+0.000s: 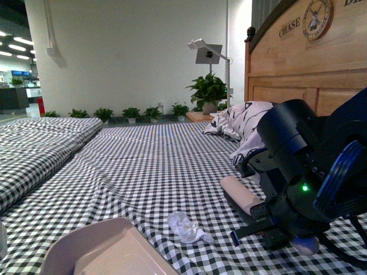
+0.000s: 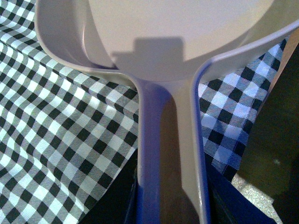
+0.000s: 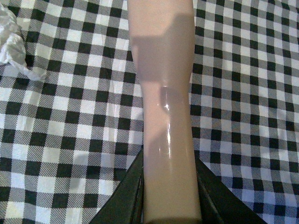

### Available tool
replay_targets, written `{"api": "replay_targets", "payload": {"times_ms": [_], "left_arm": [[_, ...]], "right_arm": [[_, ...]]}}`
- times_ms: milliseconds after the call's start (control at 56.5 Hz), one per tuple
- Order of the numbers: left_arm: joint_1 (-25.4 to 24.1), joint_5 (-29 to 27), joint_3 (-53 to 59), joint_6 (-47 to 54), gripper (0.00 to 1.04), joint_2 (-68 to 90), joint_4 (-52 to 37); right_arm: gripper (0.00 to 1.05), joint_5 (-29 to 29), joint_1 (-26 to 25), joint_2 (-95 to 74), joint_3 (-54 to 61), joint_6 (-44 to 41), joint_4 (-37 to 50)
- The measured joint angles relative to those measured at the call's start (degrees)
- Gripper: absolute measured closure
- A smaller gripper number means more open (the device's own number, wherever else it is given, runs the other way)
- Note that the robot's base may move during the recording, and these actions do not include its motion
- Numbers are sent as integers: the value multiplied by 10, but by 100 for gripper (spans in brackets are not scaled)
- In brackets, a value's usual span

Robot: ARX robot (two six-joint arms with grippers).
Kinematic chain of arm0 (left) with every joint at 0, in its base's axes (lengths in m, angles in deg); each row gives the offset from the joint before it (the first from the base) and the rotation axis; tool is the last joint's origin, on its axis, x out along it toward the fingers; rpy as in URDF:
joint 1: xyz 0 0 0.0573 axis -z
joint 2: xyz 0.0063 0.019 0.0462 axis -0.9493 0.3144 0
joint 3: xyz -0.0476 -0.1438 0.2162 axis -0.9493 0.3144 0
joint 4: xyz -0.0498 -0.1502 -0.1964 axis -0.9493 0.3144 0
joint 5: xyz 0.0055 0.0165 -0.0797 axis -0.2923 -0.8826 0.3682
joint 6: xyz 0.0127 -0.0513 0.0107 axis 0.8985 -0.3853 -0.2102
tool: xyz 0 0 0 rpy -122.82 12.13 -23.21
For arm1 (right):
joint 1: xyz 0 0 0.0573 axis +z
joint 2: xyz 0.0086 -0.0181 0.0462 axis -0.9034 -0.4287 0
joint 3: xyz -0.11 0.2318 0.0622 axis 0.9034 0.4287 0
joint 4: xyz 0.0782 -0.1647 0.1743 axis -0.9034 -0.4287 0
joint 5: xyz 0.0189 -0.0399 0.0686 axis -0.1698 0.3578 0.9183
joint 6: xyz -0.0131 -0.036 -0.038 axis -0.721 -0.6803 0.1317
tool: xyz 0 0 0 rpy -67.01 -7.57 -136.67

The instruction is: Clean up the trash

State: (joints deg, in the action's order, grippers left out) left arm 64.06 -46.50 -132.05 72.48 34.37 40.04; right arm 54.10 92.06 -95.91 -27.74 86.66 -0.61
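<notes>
The trash (image 1: 184, 227), a small crumpled white wad, lies on the checked bedspread near the front edge; in the right wrist view the trash (image 3: 13, 39) shows at one corner. My left gripper (image 2: 170, 205) is shut on the handle of the beige dustpan (image 2: 177, 32), whose pan (image 1: 109, 252) sits low at the front left of the wad. My right gripper (image 3: 170, 196) is shut on the beige brush handle (image 3: 163, 93). In the front view the brush (image 1: 241, 193) lies just right of the wad, held by the black right arm (image 1: 304, 177).
A black-and-white checked bedspread (image 1: 149, 166) covers the bed. A patterned pillow (image 1: 246, 120) lies at the wooden headboard (image 1: 298, 69) on the right. Folded bedding lies to the left. Potted plants (image 1: 207, 91) and a lamp (image 1: 207, 54) stand behind.
</notes>
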Motion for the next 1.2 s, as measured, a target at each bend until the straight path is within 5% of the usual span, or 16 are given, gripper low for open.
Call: {"api": "replay_targets", "payload": {"times_ms": [230, 691, 1205], "left_arm": [[0, 0, 0, 0, 77, 0, 0], [0, 0, 0, 1, 77, 0, 0], [0, 0, 0, 1, 77, 0, 0]], "right_arm": [[84, 33, 21, -20, -20, 7, -44], [84, 289, 76, 118, 48, 2, -144], [84, 283, -30, 254, 118, 6, -99]]}}
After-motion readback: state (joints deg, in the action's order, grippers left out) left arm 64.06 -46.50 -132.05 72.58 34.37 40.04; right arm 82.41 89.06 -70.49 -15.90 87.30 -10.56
